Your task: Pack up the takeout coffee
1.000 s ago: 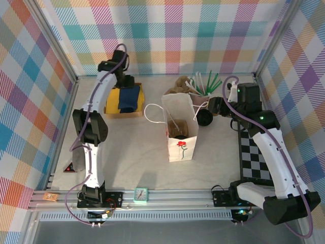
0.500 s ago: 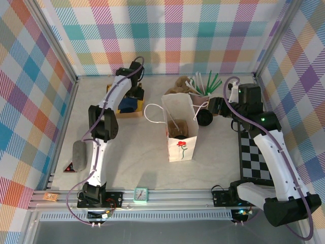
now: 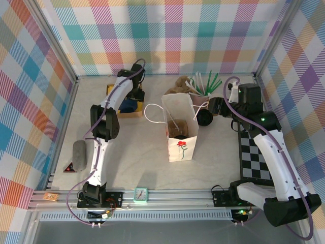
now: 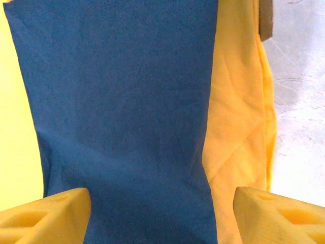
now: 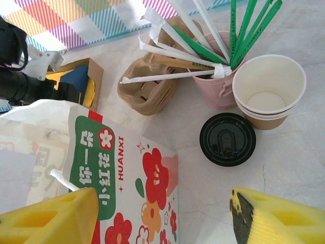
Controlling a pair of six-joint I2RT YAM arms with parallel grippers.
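Left fingers swung over blue cloth, spread | right fingers spread, empty | black lid flat beside unlidded cups

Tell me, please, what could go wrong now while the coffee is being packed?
1. The paper bag stands close to the right arm's open jaws; a move toward the black lid could push it over.
2. Straws lean out of the pink cup close beside the lid and the stacked empty cups; a reach there might knock them down.
3. The left arm's open jaws hang over a blue cloth, which they might snag.
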